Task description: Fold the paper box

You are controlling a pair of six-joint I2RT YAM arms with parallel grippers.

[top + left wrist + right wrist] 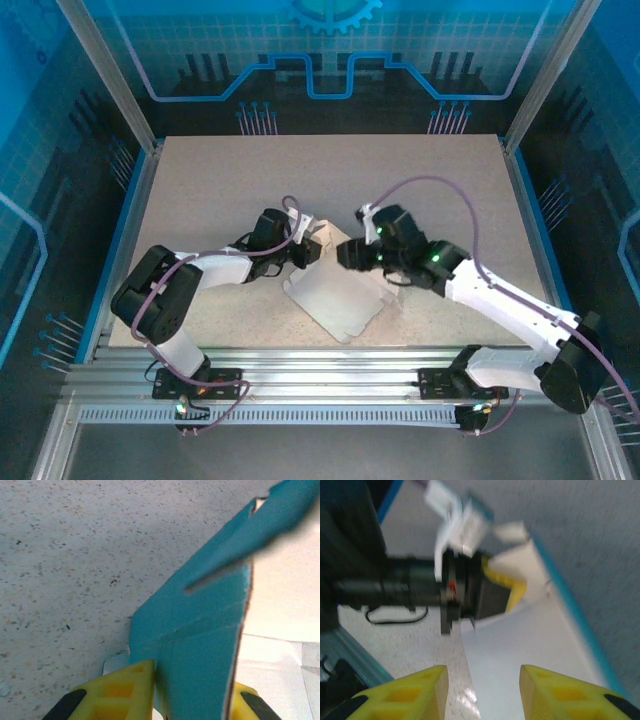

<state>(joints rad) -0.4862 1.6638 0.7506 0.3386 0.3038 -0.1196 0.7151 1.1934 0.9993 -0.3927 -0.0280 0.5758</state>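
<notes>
The paper box lies in the middle of the table as a partly folded sheet, white-grey side up. One flap is raised at its far left edge. My left gripper is shut on that flap; in the left wrist view the blue face stands between the yellow fingers of the left gripper. My right gripper hovers just right of it, open, with nothing between its fingers. In the right wrist view the right gripper hangs over the white sheet, facing the left gripper.
The speckled table has free room behind and to both sides of the sheet. Metal rails run along the near edge by the arm bases. Blue enclosure walls close in the back and sides.
</notes>
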